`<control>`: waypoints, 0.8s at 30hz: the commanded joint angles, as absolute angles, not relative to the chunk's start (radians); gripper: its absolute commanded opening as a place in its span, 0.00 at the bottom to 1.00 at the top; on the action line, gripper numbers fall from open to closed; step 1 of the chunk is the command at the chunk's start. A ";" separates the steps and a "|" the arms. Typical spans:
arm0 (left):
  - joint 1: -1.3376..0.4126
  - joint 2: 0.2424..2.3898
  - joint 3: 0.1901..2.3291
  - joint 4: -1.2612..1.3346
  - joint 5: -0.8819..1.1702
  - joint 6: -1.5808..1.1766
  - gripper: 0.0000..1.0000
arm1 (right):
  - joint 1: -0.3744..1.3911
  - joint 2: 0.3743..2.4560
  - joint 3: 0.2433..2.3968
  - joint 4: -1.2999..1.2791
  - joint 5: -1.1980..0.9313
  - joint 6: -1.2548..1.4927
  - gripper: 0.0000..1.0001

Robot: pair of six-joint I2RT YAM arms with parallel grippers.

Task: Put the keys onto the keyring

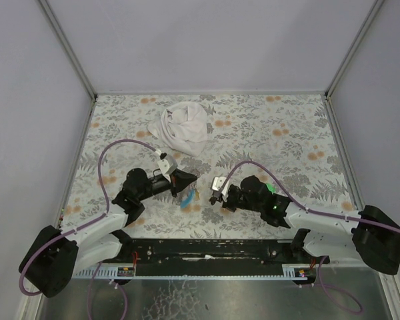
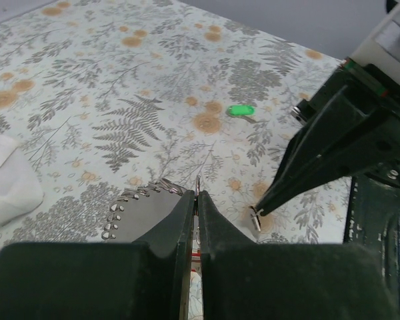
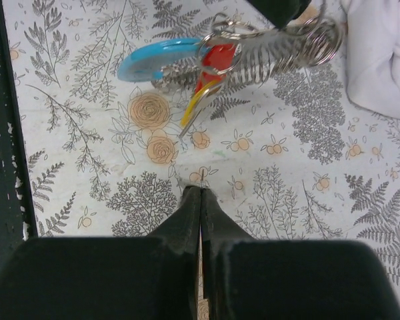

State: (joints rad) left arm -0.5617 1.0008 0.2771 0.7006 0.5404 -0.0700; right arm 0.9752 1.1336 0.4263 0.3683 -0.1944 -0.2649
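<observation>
Left gripper (image 2: pixel 197 200) was clenched on the keyring (image 3: pixel 187 48), red key (image 3: pixel 217 59) and yellow key (image 3: pixel 197 107) bunched at it; green key (image 2: pixel 241 110) lay apart, well ahead; right gripper (image 3: pixel 201 193) was clenched empty, keyring just ahead of it.

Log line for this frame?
left pincer: shut on keyring | right pincer: shut | red key, yellow key: at keyring | green key: loose, apart
</observation>
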 commanded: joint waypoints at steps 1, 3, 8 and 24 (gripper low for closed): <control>-0.559 0.980 0.277 0.800 0.657 -0.046 0.00 | 0.974 1.087 0.416 0.463 -0.185 -0.268 0.00; -0.559 0.983 0.284 0.794 0.684 -0.041 0.00 | 0.958 1.063 0.408 0.466 -0.197 -0.269 0.00; -0.558 1.001 0.302 0.771 0.745 -0.025 0.00 | 0.898 0.995 0.403 0.435 -0.294 -0.294 0.00; -0.560 1.056 0.338 0.771 0.909 -0.013 0.00 | 0.782 0.961 0.455 0.449 -0.608 -0.266 0.00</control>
State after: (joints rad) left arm -0.5617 1.0538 0.2974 0.7040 0.8364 -0.0292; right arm 0.7898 0.9527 0.3962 0.4095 -0.4980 -0.2695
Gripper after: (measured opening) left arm 0.010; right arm 0.010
